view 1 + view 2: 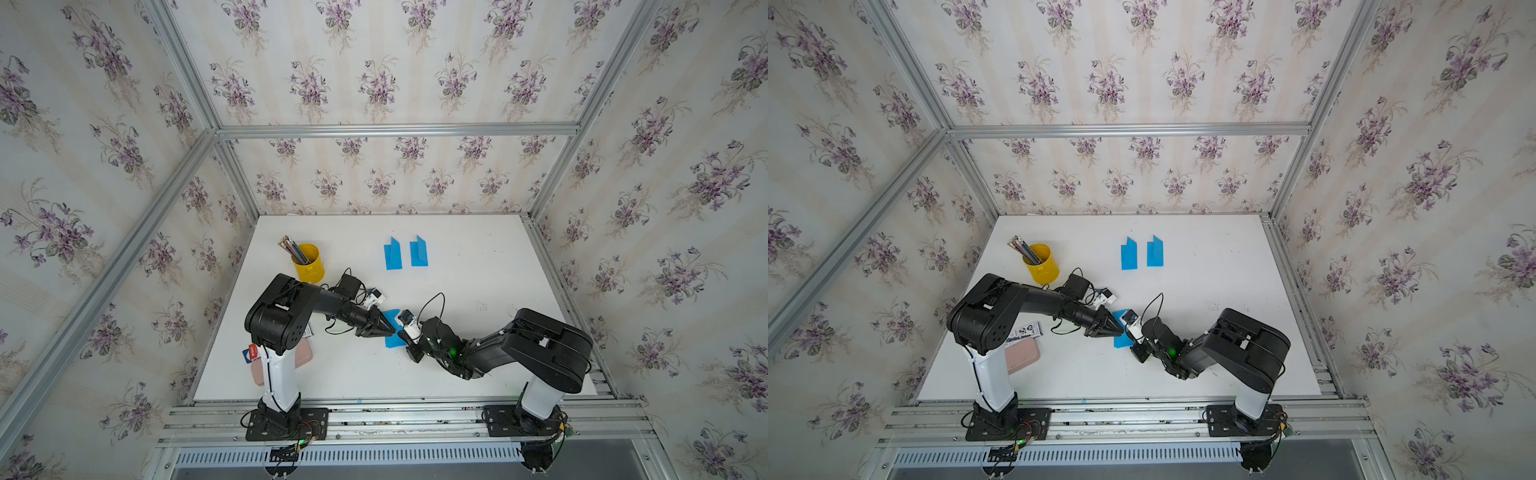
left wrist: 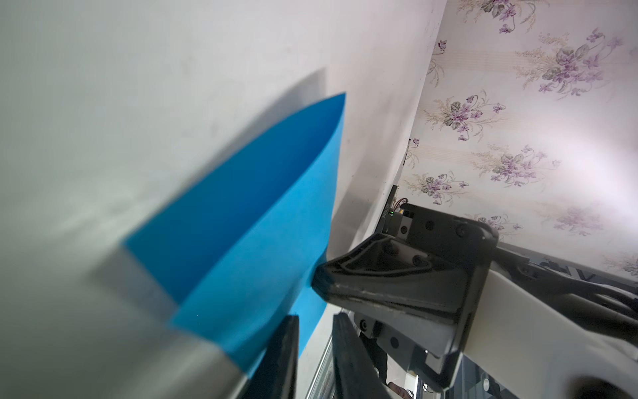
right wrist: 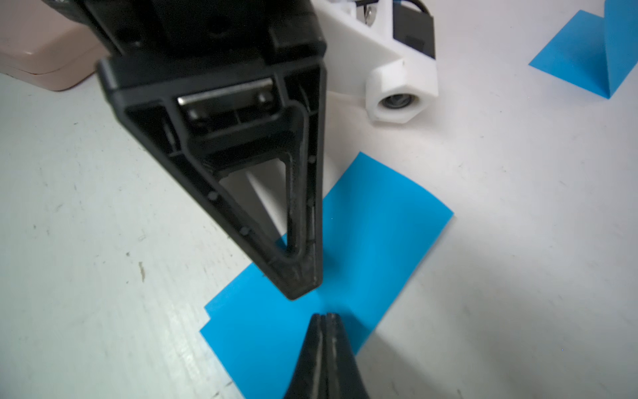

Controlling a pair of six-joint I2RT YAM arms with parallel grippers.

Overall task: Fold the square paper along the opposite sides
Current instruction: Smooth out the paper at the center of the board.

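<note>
The blue square paper lies on the white table between my two arms, folded over with its two layers slightly offset at one corner. It shows in both top views, and its upper layer bows up a little in the left wrist view. My left gripper stands open by a narrow gap, its tip down on the paper's middle. My right gripper is shut, with its closed tip on the paper just across from the left tip. Nothing is held between either pair of fingers.
Two folded blue papers stand at the back of the table. A yellow cup of pencils stands at the back left. A pink case and a small printed carton lie under the left arm. Wallpapered walls close in three sides.
</note>
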